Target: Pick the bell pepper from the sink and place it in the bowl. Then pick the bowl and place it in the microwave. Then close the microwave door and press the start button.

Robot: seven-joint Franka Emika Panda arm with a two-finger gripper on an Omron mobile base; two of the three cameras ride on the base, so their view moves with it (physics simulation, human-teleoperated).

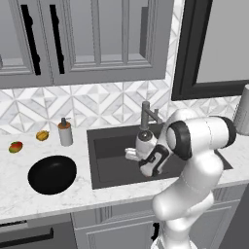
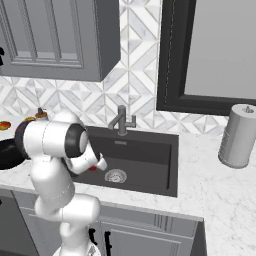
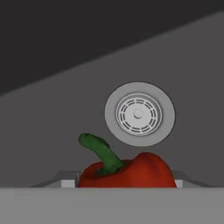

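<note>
The red bell pepper (image 3: 131, 173) with its green stem sits between my fingertips at the bottom of the hand view, just in front of the round silver drain (image 3: 139, 113). My gripper (image 3: 121, 183) is down inside the dark sink (image 1: 116, 146) and shut on the pepper, with a fingertip at each side. From the right, a bit of red pepper (image 2: 92, 168) shows under the hand beside the drain (image 2: 115, 175). The black bowl (image 1: 52, 174) rests on the counter left of the sink. The microwave is out of view.
The grey faucet (image 1: 148, 114) stands at the sink's back rim, close above my hand. A soap dispenser (image 1: 65, 132), a yellow fruit (image 1: 42, 135) and a red-green fruit (image 1: 16, 146) lie behind the bowl. A paper towel roll (image 2: 239, 136) stands right of the sink.
</note>
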